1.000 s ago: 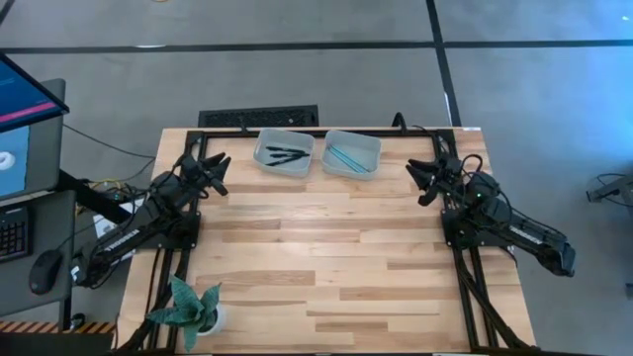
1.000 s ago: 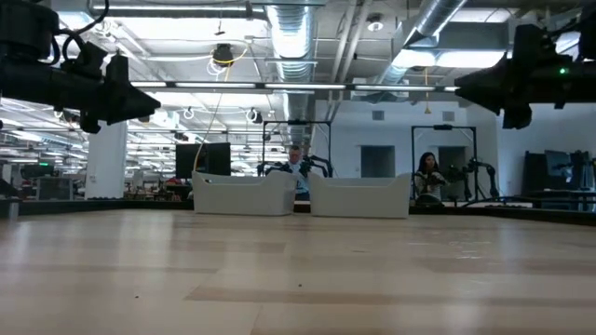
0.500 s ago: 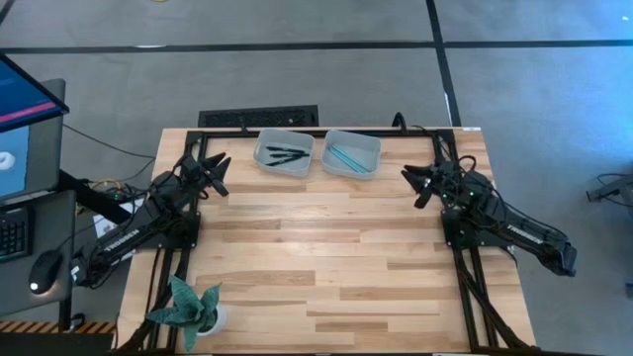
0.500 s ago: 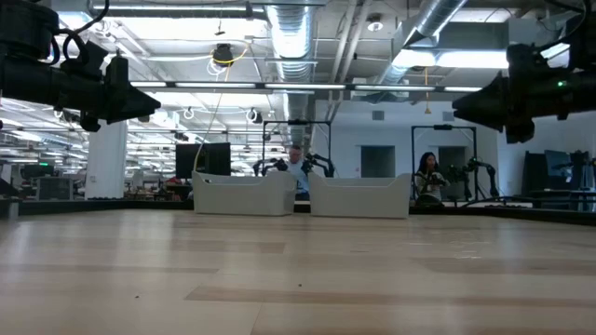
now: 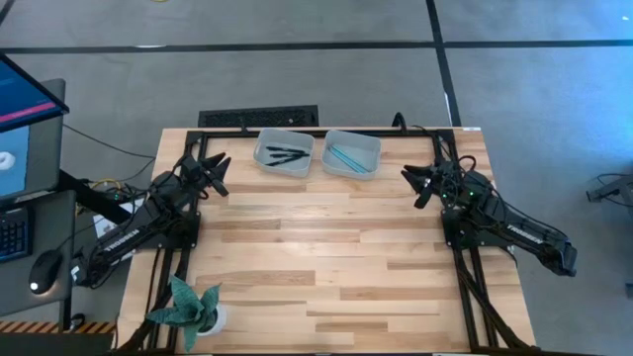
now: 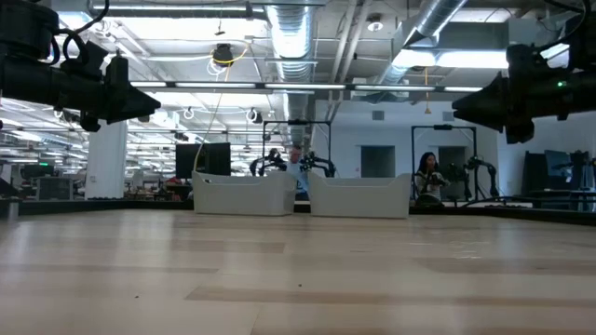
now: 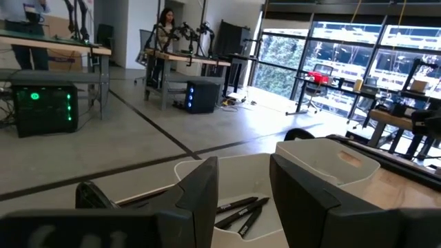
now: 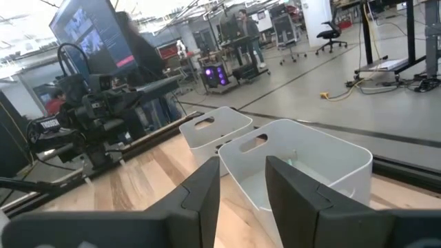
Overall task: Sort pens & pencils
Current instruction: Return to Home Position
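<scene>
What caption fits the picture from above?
Black sticks in left bin, teal sticks in right bin; left gripper and right gripper open, empty.

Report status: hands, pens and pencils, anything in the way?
Left hand and right hand open, empty, at the table's sides. Black sticks in left bin, teal sticks in right bin. Nothing in the way.

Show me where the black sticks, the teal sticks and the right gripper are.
black sticks (image 5: pixel 285 153): high view, middle of the bundle.
teal sticks (image 5: pixel 346 157): high view, middle of the pair.
right gripper (image 5: pixel 414 185): high view, midway between its open fingertips.
</scene>
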Controlling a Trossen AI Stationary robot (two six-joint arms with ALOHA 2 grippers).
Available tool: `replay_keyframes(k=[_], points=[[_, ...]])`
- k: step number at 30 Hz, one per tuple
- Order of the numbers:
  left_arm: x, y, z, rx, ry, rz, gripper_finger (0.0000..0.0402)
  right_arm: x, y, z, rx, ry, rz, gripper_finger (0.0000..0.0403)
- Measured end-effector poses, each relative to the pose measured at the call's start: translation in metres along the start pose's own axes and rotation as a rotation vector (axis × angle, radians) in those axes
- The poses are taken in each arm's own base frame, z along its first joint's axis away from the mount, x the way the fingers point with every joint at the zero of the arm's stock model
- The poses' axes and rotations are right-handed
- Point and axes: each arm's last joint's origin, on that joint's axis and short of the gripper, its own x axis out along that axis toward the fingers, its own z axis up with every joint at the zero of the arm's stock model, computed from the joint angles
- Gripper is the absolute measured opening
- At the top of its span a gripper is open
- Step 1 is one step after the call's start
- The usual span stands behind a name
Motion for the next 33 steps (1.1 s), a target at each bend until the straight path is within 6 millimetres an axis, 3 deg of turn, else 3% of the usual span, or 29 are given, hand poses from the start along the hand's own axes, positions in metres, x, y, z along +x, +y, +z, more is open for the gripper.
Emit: replay_keyframes(k=[19, 33], points=[[0.0, -0.0001, -0.0002, -0.001, 0.001, -0.001, 0.0122, 0.0, 0.0, 0.0, 0.0, 0.0, 0.0, 0.0137], [-0.0016, -0.0096, -0.002, -0.006, 0.021, -0.101, 0.0122, 0.0, 0.0001, 0.0002, 0.0, 0.0, 0.001, 0.0137]])
